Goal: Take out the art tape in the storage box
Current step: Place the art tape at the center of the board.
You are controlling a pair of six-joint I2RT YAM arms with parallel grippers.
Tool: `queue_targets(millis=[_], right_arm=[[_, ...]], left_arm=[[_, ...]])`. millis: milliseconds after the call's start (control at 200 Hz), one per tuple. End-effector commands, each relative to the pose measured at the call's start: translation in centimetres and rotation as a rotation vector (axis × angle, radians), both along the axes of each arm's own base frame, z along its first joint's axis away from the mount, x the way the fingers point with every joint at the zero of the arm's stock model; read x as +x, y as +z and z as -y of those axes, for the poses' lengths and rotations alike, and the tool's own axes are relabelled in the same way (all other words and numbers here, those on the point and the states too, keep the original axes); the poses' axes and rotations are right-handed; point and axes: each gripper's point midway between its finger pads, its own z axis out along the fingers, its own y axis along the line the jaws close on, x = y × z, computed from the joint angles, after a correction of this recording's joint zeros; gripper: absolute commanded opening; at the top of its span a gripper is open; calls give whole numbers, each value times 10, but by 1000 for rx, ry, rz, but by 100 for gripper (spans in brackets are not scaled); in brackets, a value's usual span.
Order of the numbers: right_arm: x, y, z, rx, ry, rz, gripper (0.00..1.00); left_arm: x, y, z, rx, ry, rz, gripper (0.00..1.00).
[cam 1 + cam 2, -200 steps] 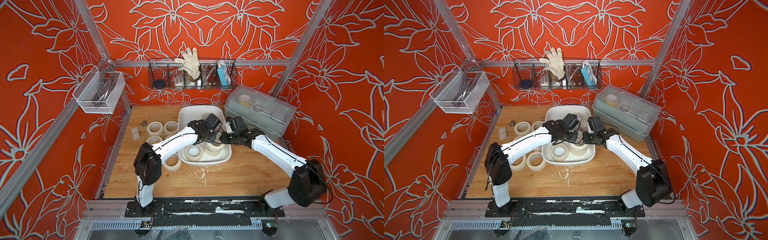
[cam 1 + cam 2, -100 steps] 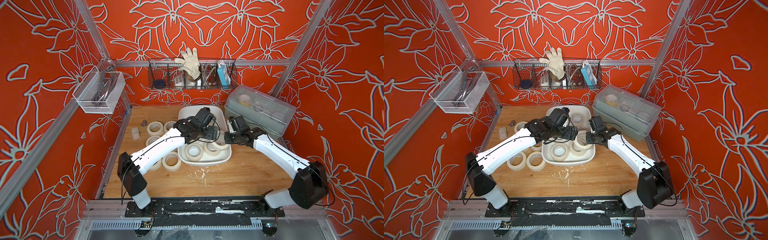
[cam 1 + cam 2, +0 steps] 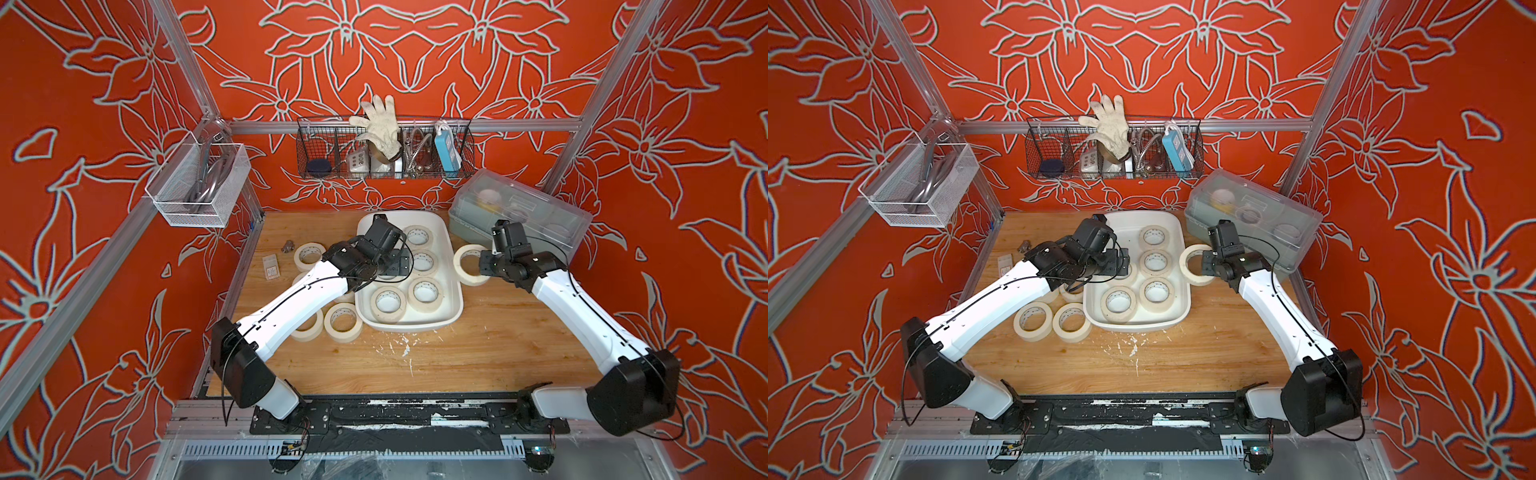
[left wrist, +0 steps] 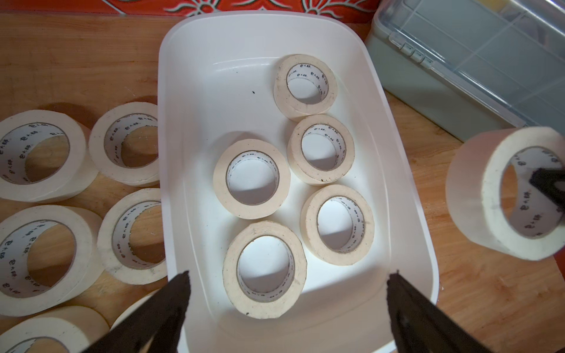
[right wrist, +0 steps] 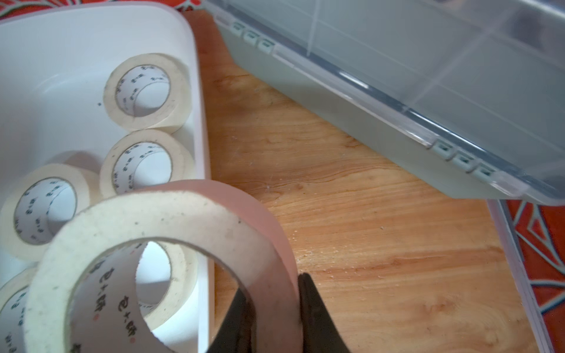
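Out already: several rolls of art tape [image 3: 344, 322], cream masking-tape rings with white printed cores, lie flat on the pale wooden counter [image 3: 478, 353] just beside the tub's left wall. Some are hidden under the left arm.
Left tool: the black-fingered left tool [image 4: 289, 276] hangs over the tub, its fingers spread wide with nothing between them. A second ago they were closed on a roll's wall, so this opening is fresh.
Storage box: the storage box [image 4: 238, 36], a shallow white plastic tub with rounded corners and no lid, sits mid-counter. Its far left part is bare.
Still inside: five rolls [image 4: 308, 226] lie flat on its floor, three along the right wall and two nearer the front. In the left wrist view the frontmost one lines up between the open fingers.
In transit: the carried roll [image 5: 171, 211], another cream ring, is tipped up on edge above the strip of wood between the tub's right rim and the lidded box. A second ago it was over the tub, and it has now crossed the rim.
Right tool: the right tool [image 5: 275, 305] is clamped on that roll's wall, one finger inside the core and one outside.
Far right: the grey-green box with a clear lid [image 3: 519, 216] stands near the carried roll, apart from it.
Meaning for the task: I'd judge this roll as good as out and needing only to be set down. The left tool looks ready for the next pick, with five rolls to go.
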Motion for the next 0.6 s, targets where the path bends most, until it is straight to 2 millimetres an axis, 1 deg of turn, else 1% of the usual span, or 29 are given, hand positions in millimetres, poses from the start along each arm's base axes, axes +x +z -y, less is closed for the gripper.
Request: queue_targets(millis=[0, 115, 255, 360, 460, 591], right_arm=[[6, -1, 27, 15, -143, 48, 0], [14, -19, 45, 15, -236, 41, 0], [32, -43, 54, 26, -278, 15, 0], [47, -65, 51, 39, -274, -34, 0], [66, -84, 38, 70, -212, -82, 0], [82, -105, 33, 60, -204, -165, 0]], left_arm=[[-1, 7, -11, 0, 32, 11, 98], [-1, 5, -10, 0, 31, 4, 98], [0, 1, -11, 3, 31, -4, 98], [3, -3, -11, 3, 37, -15, 98], [5, -8, -12, 4, 42, -32, 98], [6, -9, -12, 7, 45, -44, 97]])
